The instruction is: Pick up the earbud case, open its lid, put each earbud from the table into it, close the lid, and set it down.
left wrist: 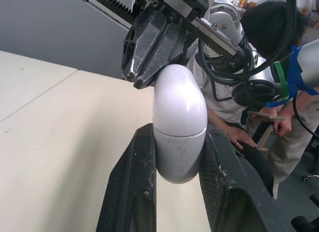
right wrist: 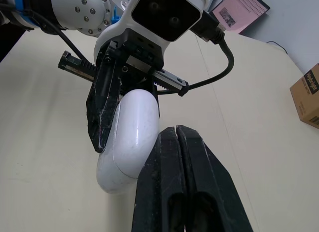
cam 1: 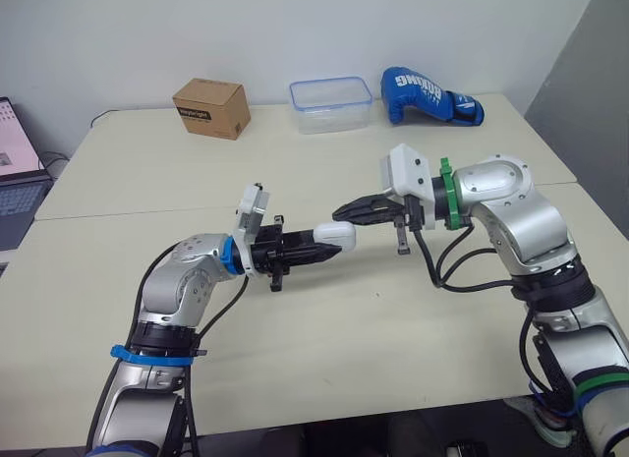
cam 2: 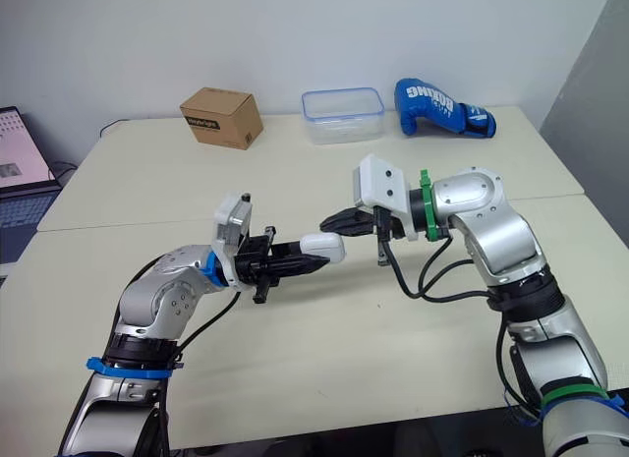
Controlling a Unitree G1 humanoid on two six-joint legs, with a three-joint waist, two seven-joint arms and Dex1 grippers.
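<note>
While left gripper [cam 1: 324, 251] clamps earbud case [cam 1: 339, 236] by its base above the table [cam 1: 295, 349] | right gripper [cam 1: 342, 213]: fingers pressed together, tips at lid | step: close lid | advice: press gently on the lid, left grip firm, no twisting.

The glossy white rounded plastic earbud case [left wrist: 179, 117] shows between the left gripper's [cam 1: 329, 243] black, cross-hatched fingers [left wrist: 227, 192]. The right gripper's [cam 1: 342, 213] fingers [right wrist: 172, 192] are plain black. Behind the case, the pale cream desk [cam 1: 147, 172] carries a brown cardboard box [cam 1: 210, 107], a clear blue-rimmed plastic tub [cam 1: 331, 103] and a blue boxing glove lettered white [cam 1: 428, 95].
</note>
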